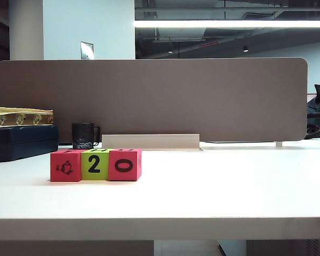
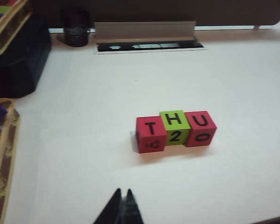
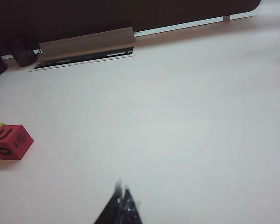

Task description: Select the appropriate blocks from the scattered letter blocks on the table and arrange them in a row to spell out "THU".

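- Blocks of foam, three in number, stand in one row on the smooth white tabletop (image 1: 213, 192), each one touching its neighbour.
- From the exterior view, the left pinkish-red foam cube (image 1: 65, 166) shows a small black animal figure on its front face, the lime green foam cube (image 1: 94, 164) in the middle shows the digit 2, and the right pinkish-red foam cube (image 1: 125, 165) shows a 0.
- From the left wrist view, the top faces read T, H, U in order along the row.
- Containers: a black mug (image 1: 84, 135) stands behind the row, near the beige divider panel (image 1: 149, 98); what is inside it cannot be seen.
- A dark blue box (image 1: 21, 141) sits at the left edge of the table, with a flat yellow patterned box (image 1: 21, 116) lying on top of it; the blue box is closed, the yellow one open.
- A low beige flap (image 1: 149, 141) stands at the foot of the divider, over a slot in the table.
- Left gripper (image 2: 121, 193) hangs above bare table, near the row but apart from it; its two black fingers are pressed together and hold nothing.
- Right gripper (image 3: 122, 190) hangs over bare table well apart from the blocks, with its fingers also closed together on nothing.
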Tool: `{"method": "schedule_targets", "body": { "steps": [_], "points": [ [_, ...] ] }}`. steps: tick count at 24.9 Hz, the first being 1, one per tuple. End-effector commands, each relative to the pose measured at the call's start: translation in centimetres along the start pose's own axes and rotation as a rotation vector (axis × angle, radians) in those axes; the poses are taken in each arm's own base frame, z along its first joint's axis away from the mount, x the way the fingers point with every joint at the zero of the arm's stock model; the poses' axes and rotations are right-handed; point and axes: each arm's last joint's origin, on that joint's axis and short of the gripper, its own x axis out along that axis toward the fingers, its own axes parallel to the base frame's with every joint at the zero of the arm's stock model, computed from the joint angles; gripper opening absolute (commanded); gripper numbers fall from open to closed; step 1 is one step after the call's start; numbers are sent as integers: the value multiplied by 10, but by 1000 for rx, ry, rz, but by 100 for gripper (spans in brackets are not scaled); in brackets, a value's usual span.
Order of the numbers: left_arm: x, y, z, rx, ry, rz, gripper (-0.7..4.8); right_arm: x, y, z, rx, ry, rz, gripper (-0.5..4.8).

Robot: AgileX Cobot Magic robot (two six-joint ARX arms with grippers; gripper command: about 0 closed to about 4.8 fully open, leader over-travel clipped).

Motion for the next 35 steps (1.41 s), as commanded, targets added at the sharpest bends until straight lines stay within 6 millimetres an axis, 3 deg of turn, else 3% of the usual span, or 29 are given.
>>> {"method": "schedule_targets", "body": {
  "steps": [1,13,19,23,27,35],
  "points": [
    [-1,-1,1,1,-9,-29,-5,-2,-1,2,17,-19,10,-1],
    [-1,-1,1,8,-10,-32,-5,-2,-1,2,17,-22,4,-1],
    [22,3,1,86,-224,62,-5,-2,-1,2,17,-22,4,-1],
    [47,14,-34,22,-320,135,-5,-2,-1,2,17,-22,3,-1],
    [61,25,-67,-22,-285,213,-5,-2,-1,2,17,-22,4,-1],
    [84,32,-101,-43,-302,231,-5,-2,-1,2,17,-22,3,-1]
  ]
}}
